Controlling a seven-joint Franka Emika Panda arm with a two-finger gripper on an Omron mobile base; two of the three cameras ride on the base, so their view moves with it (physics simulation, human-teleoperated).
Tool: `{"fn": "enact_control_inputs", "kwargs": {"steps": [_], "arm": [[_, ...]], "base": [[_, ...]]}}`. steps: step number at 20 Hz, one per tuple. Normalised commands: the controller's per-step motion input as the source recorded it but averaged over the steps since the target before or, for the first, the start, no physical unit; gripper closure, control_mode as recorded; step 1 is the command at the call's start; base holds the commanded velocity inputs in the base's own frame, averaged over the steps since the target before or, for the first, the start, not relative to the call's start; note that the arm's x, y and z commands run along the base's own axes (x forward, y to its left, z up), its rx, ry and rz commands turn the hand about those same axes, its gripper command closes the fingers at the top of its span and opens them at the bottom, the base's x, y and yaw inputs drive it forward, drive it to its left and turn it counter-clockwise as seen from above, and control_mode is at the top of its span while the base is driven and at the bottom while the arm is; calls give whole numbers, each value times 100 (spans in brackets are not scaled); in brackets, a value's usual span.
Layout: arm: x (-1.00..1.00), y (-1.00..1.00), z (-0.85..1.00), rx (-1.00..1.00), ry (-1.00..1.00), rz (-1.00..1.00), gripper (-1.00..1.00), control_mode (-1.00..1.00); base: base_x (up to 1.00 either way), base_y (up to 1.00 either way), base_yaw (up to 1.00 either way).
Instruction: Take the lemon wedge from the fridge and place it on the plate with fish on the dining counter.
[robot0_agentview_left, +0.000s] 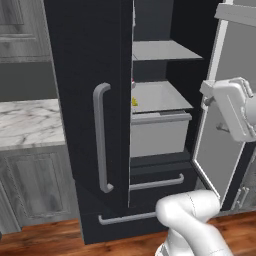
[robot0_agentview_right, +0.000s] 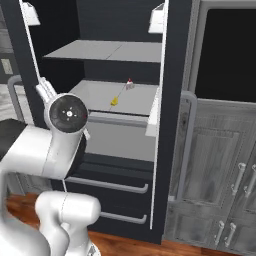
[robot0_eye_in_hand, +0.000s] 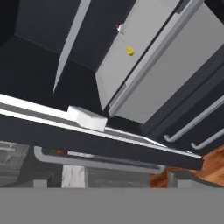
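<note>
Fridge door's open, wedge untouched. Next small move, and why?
Probably reach the hand into the fridge toward the lemon wedge. The right door stands open, the wedge lies on the middle shelf in front of a small pink-topped item, and the hand view looks at it from outside.

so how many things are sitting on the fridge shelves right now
2, both on the middle shelf: a small yellow lemon wedge near the middle, and a tiny pink and white item farther back. The upper shelf looks bare; the open left door may hide more.
</note>
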Motion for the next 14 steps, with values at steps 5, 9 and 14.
{"fn": "enact_control_inputs", "kwargs": {"steps": [5, 9, 14], "arm": [[86, 36, -10, 20, 13, 3, -100, -100], [69, 86, -31, 9, 5, 5, -100, -100], [40, 81, -17, 4, 1, 9, -100, -100]], "base": [[0, 0, 0], [0, 0, 0], [0, 0, 0]]}}
